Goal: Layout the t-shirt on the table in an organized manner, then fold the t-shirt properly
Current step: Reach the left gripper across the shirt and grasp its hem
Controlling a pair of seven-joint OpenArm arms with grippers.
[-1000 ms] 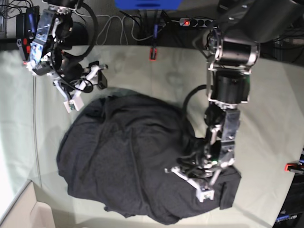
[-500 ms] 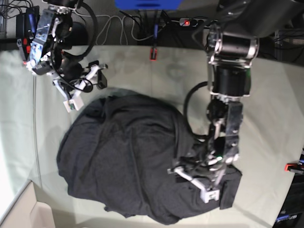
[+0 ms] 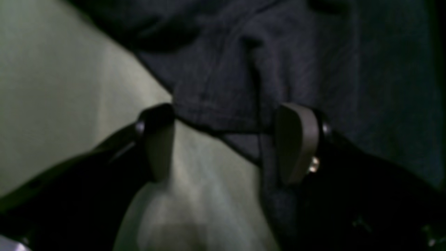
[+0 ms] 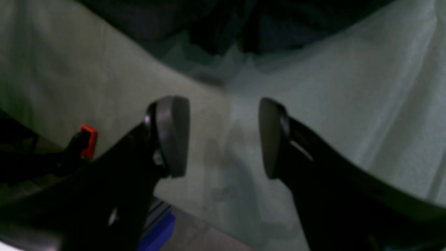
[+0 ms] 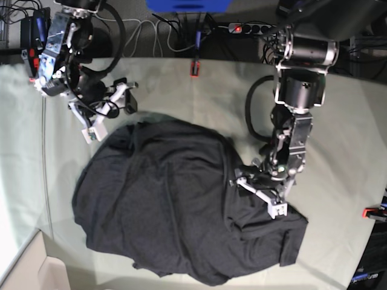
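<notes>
Both pairs of jaws stand apart with nothing held: the left gripper [image 3: 226, 139] straddles the hem of the t-shirt [image 5: 175, 205], one fingertip [image 3: 158, 139] over pale cloth and the other over dark fabric, while the right gripper [image 4: 223, 136] hangs above bare table [image 5: 338, 127] with only the garment's edge at the top of its wrist view.

Seen from the base camera, the t-shirt is a charcoal, rumpled mound in the middle of the table, rounded rather than spread, with folds running across it and a flap (a sleeve, perhaps) jutting toward the near right corner. No printed graphic shows.

Open cloth lies on every side of the shirt, widest at the far edge and on the two flanks; the near edge is close. A red clamp [image 5: 195, 67] sits on the far rim, another clamp [image 5: 373, 212] at the right edge.
</notes>
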